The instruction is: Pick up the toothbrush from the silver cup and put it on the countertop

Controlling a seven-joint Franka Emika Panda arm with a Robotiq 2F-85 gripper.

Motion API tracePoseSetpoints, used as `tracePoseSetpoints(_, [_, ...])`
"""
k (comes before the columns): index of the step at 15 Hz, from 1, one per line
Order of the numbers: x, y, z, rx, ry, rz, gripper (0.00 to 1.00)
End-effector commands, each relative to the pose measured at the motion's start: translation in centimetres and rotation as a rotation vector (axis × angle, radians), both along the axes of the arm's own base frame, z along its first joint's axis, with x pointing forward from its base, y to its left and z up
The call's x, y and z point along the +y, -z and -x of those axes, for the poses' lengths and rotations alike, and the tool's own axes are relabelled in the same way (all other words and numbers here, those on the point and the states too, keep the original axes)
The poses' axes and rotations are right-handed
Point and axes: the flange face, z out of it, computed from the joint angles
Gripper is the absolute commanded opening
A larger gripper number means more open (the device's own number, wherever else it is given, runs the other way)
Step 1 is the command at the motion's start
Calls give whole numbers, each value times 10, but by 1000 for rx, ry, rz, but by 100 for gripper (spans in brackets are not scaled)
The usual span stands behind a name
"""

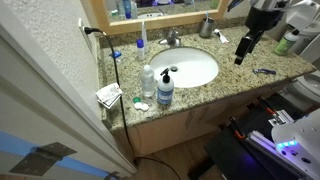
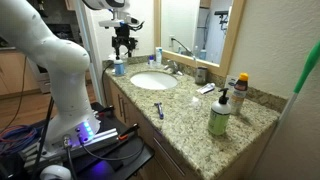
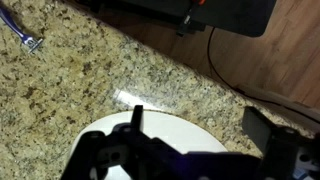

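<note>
The silver cup [image 1: 207,27] stands at the back of the granite countertop [image 1: 232,76], right of the tap. It holds a toothbrush. A thin blue-handled thing that looks like a razor [image 1: 265,71] lies flat on the countertop right of the white sink [image 1: 185,68]. It also shows in an exterior view [image 2: 158,110] and at the top left of the wrist view [image 3: 25,36]. My gripper [image 1: 244,50] hangs above the countertop between cup and razor, seen also in an exterior view [image 2: 124,42]. In the wrist view it [image 3: 198,125] is open and empty over the sink's rim [image 3: 200,128].
Two clear soap bottles [image 1: 165,90] stand left of the sink, and a green one shows near in an exterior view [image 2: 219,115]. The tap [image 1: 172,38] and mirror are behind the sink. A black cable [image 1: 118,90] hangs at the counter's left end.
</note>
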Motion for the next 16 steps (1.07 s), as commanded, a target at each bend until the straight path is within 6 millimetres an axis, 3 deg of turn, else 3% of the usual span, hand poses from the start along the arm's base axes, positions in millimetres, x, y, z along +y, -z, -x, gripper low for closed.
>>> tracePoseSetpoints(1, [0,0,0,1,0,0,100])
tracePoseSetpoints(6, [-1,-1,-1,-29,-11,34,100])
tracePoseSetpoints(9, [7,0,1,-19,198,21,100])
tracePoseSetpoints(10, [-40,-42,-19,-20,260,4,100])
tracePoseSetpoints(13, [-89,-84,-29,-31,425,-34,100])
tracePoseSetpoints(14, [-59,-57,-23,-38,340,-18,100])
tracePoseSetpoints(16, [-89,-83,-28,-49,413,-44,100])
